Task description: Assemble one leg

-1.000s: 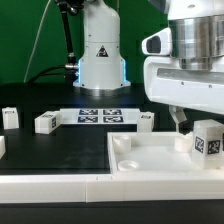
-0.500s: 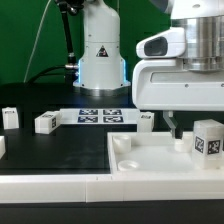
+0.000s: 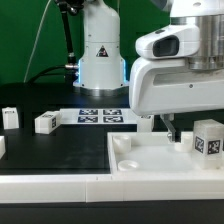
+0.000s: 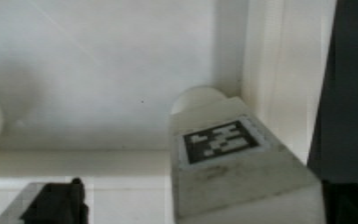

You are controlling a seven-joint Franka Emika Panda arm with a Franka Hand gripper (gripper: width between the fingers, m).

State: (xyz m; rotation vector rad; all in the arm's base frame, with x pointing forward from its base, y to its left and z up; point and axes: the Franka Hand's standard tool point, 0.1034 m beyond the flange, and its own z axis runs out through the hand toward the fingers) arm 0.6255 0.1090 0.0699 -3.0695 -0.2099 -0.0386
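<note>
The leg (image 3: 207, 140) is a small white plastic block with flat faces and crisp edges, carrying a square black-and-white marker tag on the face turned toward the exterior camera. It stands upright on the tray (image 3: 150, 165), near the exterior view's right edge, its long axis vertical and its tagged face tilted slightly. In the wrist view the leg (image 4: 229, 150) appears as a tapering white block with the tag on its near face, resting on the tray's smooth matte floor (image 4: 105, 80) close beside a raised straight rim.

The tray is a large flat white moulding with a low raised border and a shallow round socket (image 3: 128, 163) at the corner nearest the exterior view's left. It lies on the black tabletop (image 3: 50, 145).

The gripper (image 3: 172, 127) hangs from the arm's bulky glossy white housing, over the leg. 1 dark finger (image 4: 55, 200) shows in the wrist view, with the other at the frame's edge, and the leg lies between them without visible contact, so the jaws stand parted and hold nothing.

Behind, the marker board (image 3: 98, 116) lies flat with its printed tags. 4 more small white blocks sit on the tabletop: 3 toward the exterior view's left, and 1 (image 3: 146, 121) just behind the tray.
</note>
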